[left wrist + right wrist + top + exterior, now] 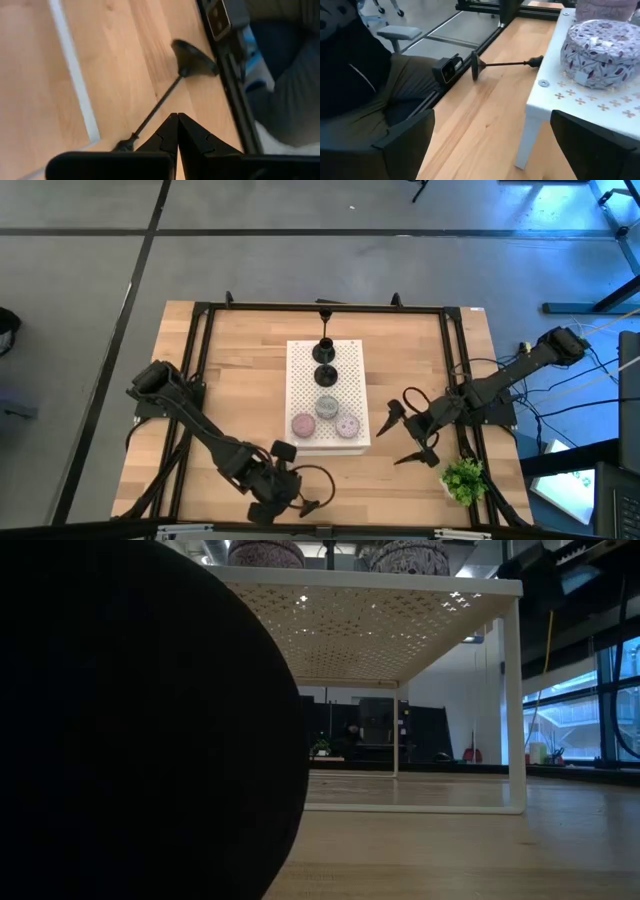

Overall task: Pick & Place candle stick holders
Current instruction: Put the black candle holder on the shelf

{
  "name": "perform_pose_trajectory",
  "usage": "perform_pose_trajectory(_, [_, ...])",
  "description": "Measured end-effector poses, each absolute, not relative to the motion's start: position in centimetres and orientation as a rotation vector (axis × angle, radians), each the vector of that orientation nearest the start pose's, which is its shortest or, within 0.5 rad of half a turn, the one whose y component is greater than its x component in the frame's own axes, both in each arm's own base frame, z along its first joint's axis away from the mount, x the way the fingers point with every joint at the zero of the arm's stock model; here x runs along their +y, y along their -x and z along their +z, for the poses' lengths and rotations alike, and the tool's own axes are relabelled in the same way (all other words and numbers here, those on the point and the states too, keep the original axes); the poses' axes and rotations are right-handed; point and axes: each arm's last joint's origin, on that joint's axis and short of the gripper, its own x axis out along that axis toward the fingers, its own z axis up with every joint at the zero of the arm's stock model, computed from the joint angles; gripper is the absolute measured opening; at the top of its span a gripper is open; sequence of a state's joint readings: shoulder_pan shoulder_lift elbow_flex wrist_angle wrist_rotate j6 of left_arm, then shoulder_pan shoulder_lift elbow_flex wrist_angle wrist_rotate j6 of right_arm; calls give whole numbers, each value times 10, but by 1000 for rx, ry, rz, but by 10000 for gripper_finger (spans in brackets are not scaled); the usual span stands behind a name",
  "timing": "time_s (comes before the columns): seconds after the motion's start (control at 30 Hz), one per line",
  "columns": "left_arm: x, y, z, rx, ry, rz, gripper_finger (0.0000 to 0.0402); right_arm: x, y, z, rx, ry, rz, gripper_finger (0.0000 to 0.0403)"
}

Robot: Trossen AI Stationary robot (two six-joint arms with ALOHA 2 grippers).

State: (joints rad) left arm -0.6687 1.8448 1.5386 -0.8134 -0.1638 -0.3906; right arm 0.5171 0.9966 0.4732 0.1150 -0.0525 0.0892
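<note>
One black candle stick holder lies on its side on the wood table near the near edge, its thin stem (157,107) running to the round base (195,57). The right wrist view shows the same holder (505,63). Its base fills the left of the low view (140,720). My left gripper (177,125) hovers over it, shut and with nothing between its fingers; the stem passes beside the fingertips. My right gripper (405,435) stands open to the right of the white board (300,360). On the board stand two black holders (325,362) and grey, pink and lavender pucks (327,406).
The board stands on legs (513,700) as a low white table. A small green plant (463,478) sits at the near right corner. A black frame rail with a camera (447,70) runs along the near edge; a person's legs (395,95) show just beyond it.
</note>
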Motion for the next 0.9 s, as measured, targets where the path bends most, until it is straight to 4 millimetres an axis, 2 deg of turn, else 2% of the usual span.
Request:
perform_pose_trajectory(0.2, [-244, -311, 225, 1170, -229, -332, 2, 112, -176, 218, 416, -21, 584, 400])
perform_pose_trajectory(0.4, [-253, -314, 202, 1184, -329, -282, 3, 125, -168, 222, 378, -10, 631, 400])
perform_pose_trajectory(0.47, [-260, -314, 205, 1146, -344, -237, 2, 129, -166, 222, 370, -4, 627, 400])
perform_pose_trajectory(0.67, [-284, -313, 231, 952, -341, -147, 3, 135, -161, 223, 364, -3, 638, 400])
perform_pose_trajectory(0.77, [-287, -315, 238, 936, -289, -178, 2, 135, -161, 222, 369, -15, 638, 400])
perform_pose_trajectory(0.9, [-284, -317, 235, 978, -269, -208, 7, 135, -161, 222, 373, -18, 638, 400])
